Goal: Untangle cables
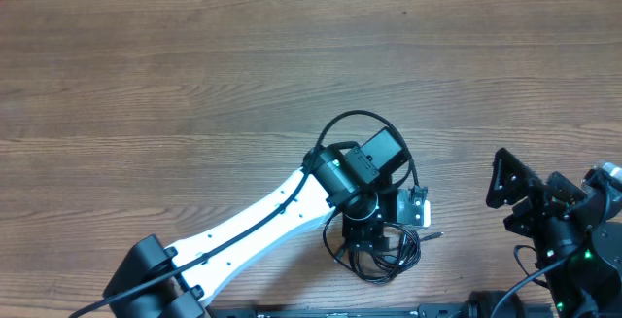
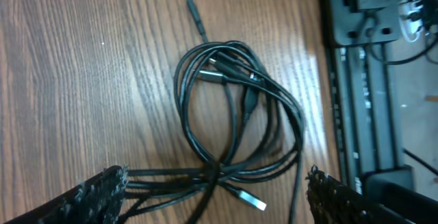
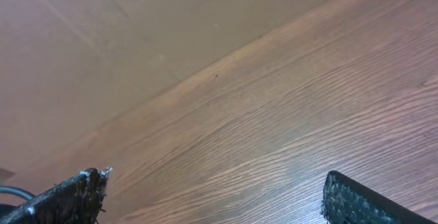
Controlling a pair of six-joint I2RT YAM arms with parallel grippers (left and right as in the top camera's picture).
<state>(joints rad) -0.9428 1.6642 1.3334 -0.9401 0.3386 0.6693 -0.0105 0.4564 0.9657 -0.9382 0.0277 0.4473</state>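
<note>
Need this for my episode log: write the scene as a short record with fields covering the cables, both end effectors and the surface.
surface: brown wood-grain table
cables: thin black cords, coiled in one tangled pile
loose ends: slim black plug sticking out of the pile; silver-tipped plug on the opposite side
left end effector: open, over the pile, one finger on either side of it
right end effector: open, empty, over bare wood away from the pile
tangle state: not yet separated
</note>
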